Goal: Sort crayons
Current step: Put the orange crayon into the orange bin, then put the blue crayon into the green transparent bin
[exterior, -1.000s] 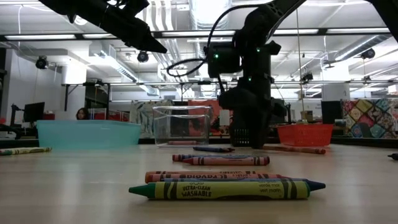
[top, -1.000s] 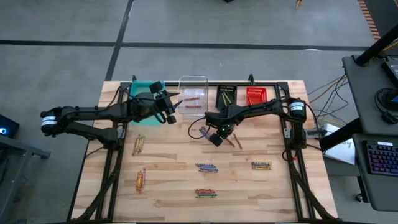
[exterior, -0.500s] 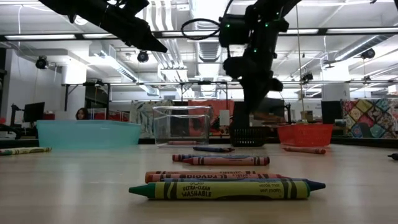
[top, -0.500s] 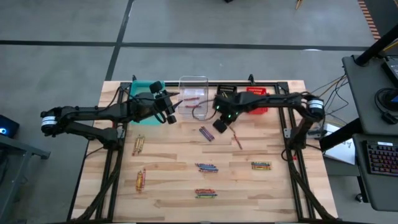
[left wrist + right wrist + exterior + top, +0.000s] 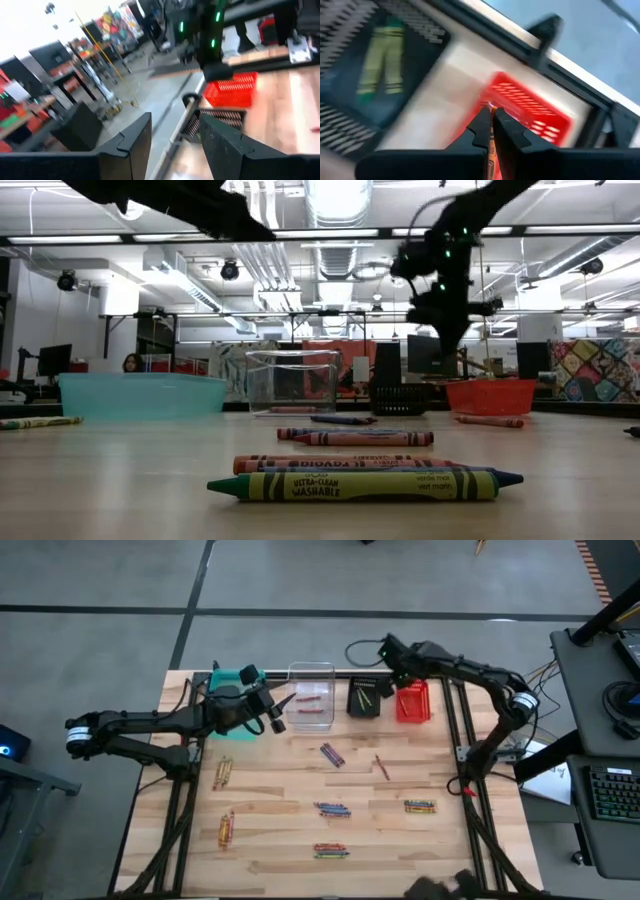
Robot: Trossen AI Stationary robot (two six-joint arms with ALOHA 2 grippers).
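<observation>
Above the red bin [image 5: 412, 700], at the table's far edge: right gripper [image 5: 492, 116], fingers pressed together on a thin orange crayon [image 5: 492, 145] that shows between the tips in the right wrist view. Probable reason for the position: the stick is held over the bin that suits its colour, ready to be let go.

Left gripper [image 5: 277, 712]: waiting beside the clear bin [image 5: 311, 692] and the teal bin [image 5: 232, 679], fingers apart, nothing between them.

Black bin [image 5: 363, 697]: a few yellowish sticks inside (two greenish ones lie flat in the right wrist view).

Unsorted crayons, lying loose on the wooden table [image 5: 280, 790]:
- purple pair [image 5: 331, 754], mid-table
- single red stick [image 5: 381, 767]
- mixed clusters nearer the front [image 5: 333, 809]
- yellow group toward the left side [image 5: 222, 773]

Room: open workshop, ceiling strip lights, desks with monitors behind; a person [image 5: 130, 362] sits far off beyond the teal bin.
</observation>
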